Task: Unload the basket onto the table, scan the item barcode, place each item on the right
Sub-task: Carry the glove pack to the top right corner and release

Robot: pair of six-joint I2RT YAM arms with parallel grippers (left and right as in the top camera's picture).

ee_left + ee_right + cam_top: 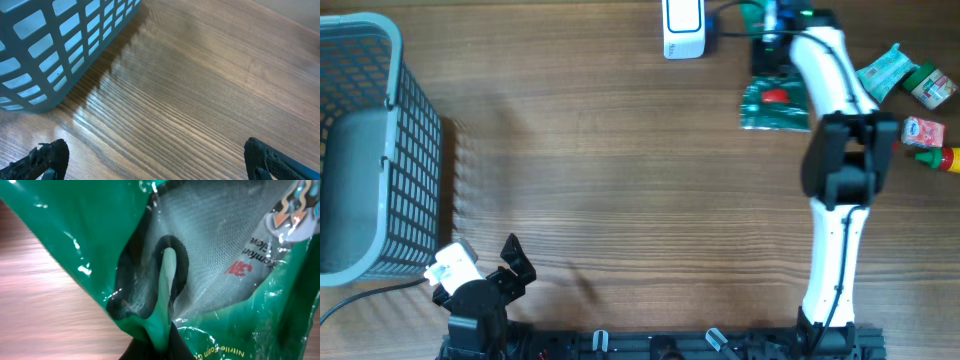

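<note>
**One pack pinched beside the scanner**

Two arms are sharing this counter, but only one is carrying anything. The right tool is pinching shut on a fold of the green glove pack. It is gripping the film at an edge, likely so the printed faces are being left uncovered for the reader. The pack is sitting just right of the white scanner at the far edge. Whether it is touching the counter, or where its barcode is facing, I cannot tell. The right arm is reaching over the pack and hiding its upper part from overhead.

The left tool is gaping wide with nothing between its fingers. It is hovering fairly high over bare wood near the basket, well apart from the scanner, probably to be out of the way.

A teal packet, a green-lidded jar, a pink pouch and a red-and-yellow bottle are lying clustered beside the right arm, apart from the pack. Nothing is standing between pack and scanner. The slack, glossy film is looking like the main nuisance, since creases and glare may be spoiling a read.
</note>
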